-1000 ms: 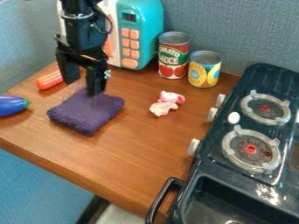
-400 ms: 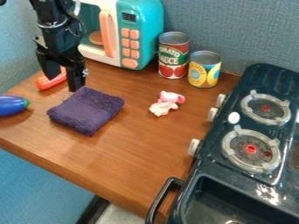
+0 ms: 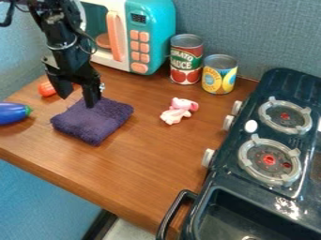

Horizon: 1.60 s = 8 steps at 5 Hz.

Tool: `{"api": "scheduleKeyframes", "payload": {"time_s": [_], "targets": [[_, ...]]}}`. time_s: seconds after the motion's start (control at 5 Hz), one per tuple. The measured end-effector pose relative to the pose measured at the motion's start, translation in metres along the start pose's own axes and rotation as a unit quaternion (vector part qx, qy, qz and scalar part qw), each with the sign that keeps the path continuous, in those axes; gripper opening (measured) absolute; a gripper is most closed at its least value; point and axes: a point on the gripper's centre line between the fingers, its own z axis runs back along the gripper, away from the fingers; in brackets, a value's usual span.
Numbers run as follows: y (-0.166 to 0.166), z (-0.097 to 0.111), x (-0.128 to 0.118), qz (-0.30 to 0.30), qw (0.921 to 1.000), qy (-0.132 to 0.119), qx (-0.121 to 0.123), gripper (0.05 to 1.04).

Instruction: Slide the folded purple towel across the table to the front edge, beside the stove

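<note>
Preferably, with the jaws apart near the folded purple towel (image 3: 94, 124), any contact should be made gently, without rumpling.

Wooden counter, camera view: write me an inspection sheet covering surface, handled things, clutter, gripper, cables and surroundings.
Surface: wooden counter, no spill seen.
Handled things: purple towel, lying flat near the gripper.
Clutter: toy eggplant, orange item partly hidden, pink toy, red can, yellow can.
Gripper: open, holding nothing, at the towel's far corner; contact cannot be told.
Cables: black cable loops beside the arm, no snag seen.
Surroundings: toy microwave behind, toy stove alongside, blue-grey wall.
</note>
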Motion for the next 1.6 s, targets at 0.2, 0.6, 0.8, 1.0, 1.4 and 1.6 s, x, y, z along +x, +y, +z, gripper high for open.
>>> {"api": "scheduleKeyframes", "payload": {"time_s": [0.2, 0.6, 0.8, 1.0, 1.4, 1.6], "targets": [[-0.002, -0.012, 0.001, 0.013, 0.9999, -0.003, -0.004, 1.001], [0.003, -0.042, -0.010, 0.011, 0.9990, 0.035, 0.023, 1.001], [-0.003, -0.048, -0.013, 0.035, 0.9988, 0.030, 0.019, 1.001], [-0.022, -0.049, -0.019, 0.027, 0.9976, 0.063, 0.004, 1.001], [-0.116, -0.044, -0.041, -0.056, 0.9878, 0.140, -0.038, 1.001], [-0.137, -0.043, -0.043, -0.074, 0.9860, 0.143, -0.045, 1.001]]}}
